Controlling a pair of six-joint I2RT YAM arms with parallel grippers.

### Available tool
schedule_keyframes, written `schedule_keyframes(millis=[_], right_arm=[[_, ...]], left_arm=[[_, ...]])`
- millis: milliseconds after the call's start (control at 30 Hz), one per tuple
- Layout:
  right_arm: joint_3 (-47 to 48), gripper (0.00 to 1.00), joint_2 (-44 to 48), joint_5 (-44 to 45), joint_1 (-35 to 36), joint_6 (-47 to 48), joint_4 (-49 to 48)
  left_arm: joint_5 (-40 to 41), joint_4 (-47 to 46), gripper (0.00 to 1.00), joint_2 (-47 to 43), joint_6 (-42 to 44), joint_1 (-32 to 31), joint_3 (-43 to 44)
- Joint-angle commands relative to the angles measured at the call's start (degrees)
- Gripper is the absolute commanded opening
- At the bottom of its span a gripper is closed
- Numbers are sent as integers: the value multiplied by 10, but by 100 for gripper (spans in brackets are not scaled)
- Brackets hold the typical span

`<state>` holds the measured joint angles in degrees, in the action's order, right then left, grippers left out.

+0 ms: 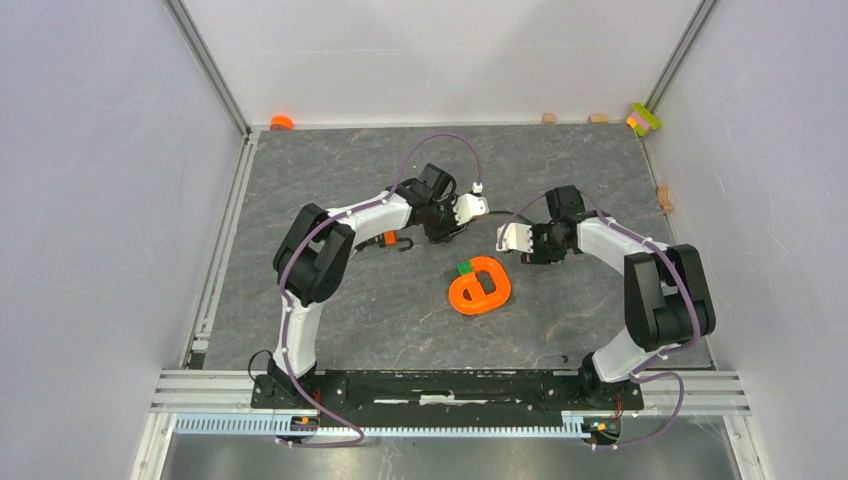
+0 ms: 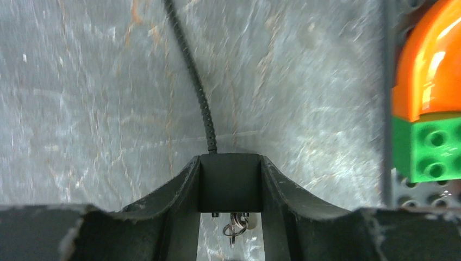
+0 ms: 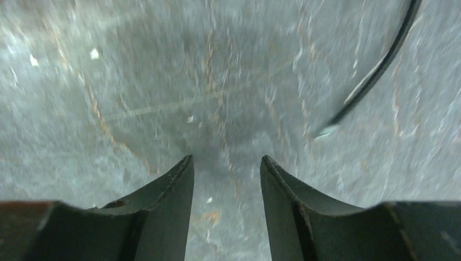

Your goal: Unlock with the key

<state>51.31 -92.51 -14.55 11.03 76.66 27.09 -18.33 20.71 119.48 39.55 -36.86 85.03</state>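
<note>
My left gripper (image 1: 484,209) is shut on the small black cable lock (image 2: 228,182), seen between its fingers in the left wrist view (image 2: 229,163). The lock's thin black cable (image 2: 195,87) runs away over the mat. A silvery ring with a thin metal piece (image 2: 235,228) hangs under the lock. I cannot make out the black-headed key. My right gripper (image 1: 502,238) is open and empty just above the mat (image 3: 225,160), close to the left gripper. A stretch of the cable with a pale tip (image 3: 375,70) lies on its far side.
An orange ring-shaped piece (image 1: 482,288) with a green brick (image 1: 464,267) lies on the mat in front of both grippers; both also show in the left wrist view (image 2: 429,65). A small orange padlock with a black shackle (image 1: 393,240) lies by the left arm. Small blocks sit along the far edge.
</note>
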Motion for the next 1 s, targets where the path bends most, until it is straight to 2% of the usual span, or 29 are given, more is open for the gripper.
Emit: schedule_keyframes(millis=[0, 267, 367, 567, 667, 800, 967], right_arm=[[-25, 54, 35, 39, -22, 30, 29], [-31, 56, 67, 29, -50, 29, 40], [-26, 56, 84, -1, -55, 6, 44], [-15, 59, 132, -114, -56, -89, 37], [-19, 59, 158, -161, -56, -135, 19], [-32, 59, 192, -181, -57, -168, -3], [-40, 59, 221, -191, -56, -188, -8]], left_arm=[[53, 44, 14, 9, -15, 9, 19], [60, 44, 17, 9, -4, 4, 16], [54, 34, 27, -1, 3, 1, 0], [46, 11, 47, -21, -15, 0, -18], [53, 3, 53, -26, -39, 0, -12], [57, -1, 65, -34, -49, 0, -12], [58, -18, 72, -57, -52, 0, -24]])
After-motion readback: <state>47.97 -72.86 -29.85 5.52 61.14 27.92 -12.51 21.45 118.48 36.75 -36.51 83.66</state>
